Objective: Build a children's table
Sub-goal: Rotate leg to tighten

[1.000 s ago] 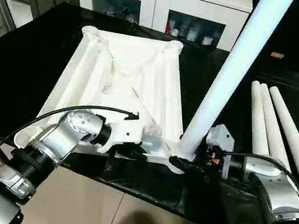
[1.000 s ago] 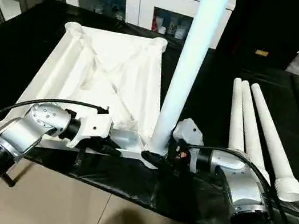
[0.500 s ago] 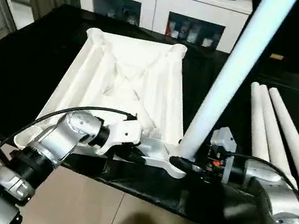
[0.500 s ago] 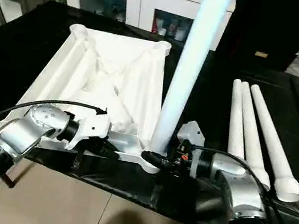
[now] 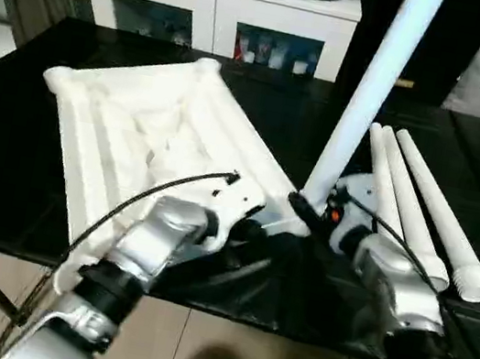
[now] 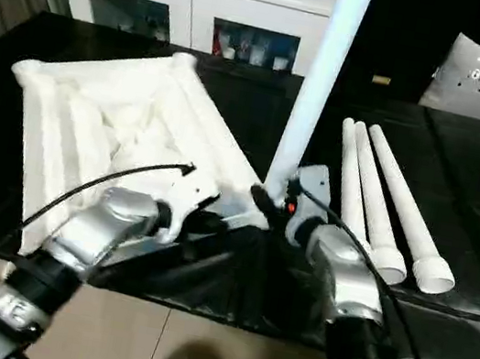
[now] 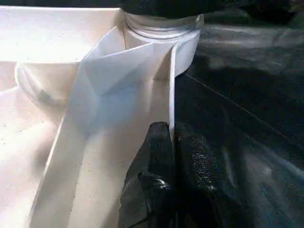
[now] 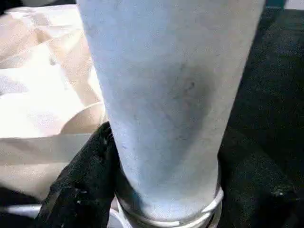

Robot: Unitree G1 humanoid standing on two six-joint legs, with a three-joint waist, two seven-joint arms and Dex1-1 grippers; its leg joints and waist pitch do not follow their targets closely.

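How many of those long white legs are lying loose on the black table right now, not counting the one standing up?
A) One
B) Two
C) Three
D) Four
C: three loose legs lie side by side on the black table, to the right of the upright leg that the right tool grips at its base.

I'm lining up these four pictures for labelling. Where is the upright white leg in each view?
Left eye view: the long white tapered tube leg rises right of centre to the top edge.
Right eye view: it stands near centre.
Left wrist view: its base sits at the top.
Right wrist view: it spans the centre, between the right claw's black fingers.
Shared landmark: the round corner socket.
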